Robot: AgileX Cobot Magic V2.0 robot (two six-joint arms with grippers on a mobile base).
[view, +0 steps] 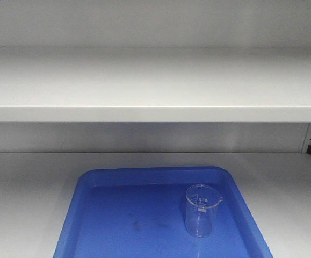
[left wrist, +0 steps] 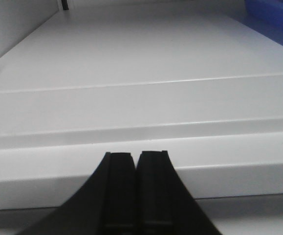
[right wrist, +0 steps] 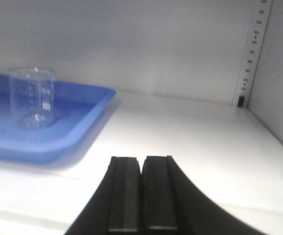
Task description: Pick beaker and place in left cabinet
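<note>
- Left gripper [left wrist: 134,155]: fingers pressed together, holding nothing, parked low at the front lip of the cabinet shelf [left wrist: 131,73]. Ahead of it only bare shelf; a blue corner of the tray [left wrist: 273,14] shows far up to its right.
- Left cabinet [view: 144,91]: pale grey shelves, slotted peg strip [right wrist: 253,49] in the rear right corner, up and to the right of the right gripper.
- Blue tray sits on the lower shelf, ahead and to the left of the right gripper [right wrist: 142,159].
- Beaker [view: 201,210]: clear glass, upright, inside the tray toward its right side, spout pointing right in the front view. From the right gripper it is forward-left, well apart.
- Right gripper: also closed tight, empty, low in front of the shelf's front edge, to the right of the tray.
- Risks, my guess: closed fingers going in would knock the beaker over instead of straddling it, so they need to open first.
- Tray rim lies between gripper and beaker; a low approach may clip it and shove the tray.
- Glass is slick and light; an off-centre pinch could tip or drop it.
- Upper shelf limits lift height.
</note>
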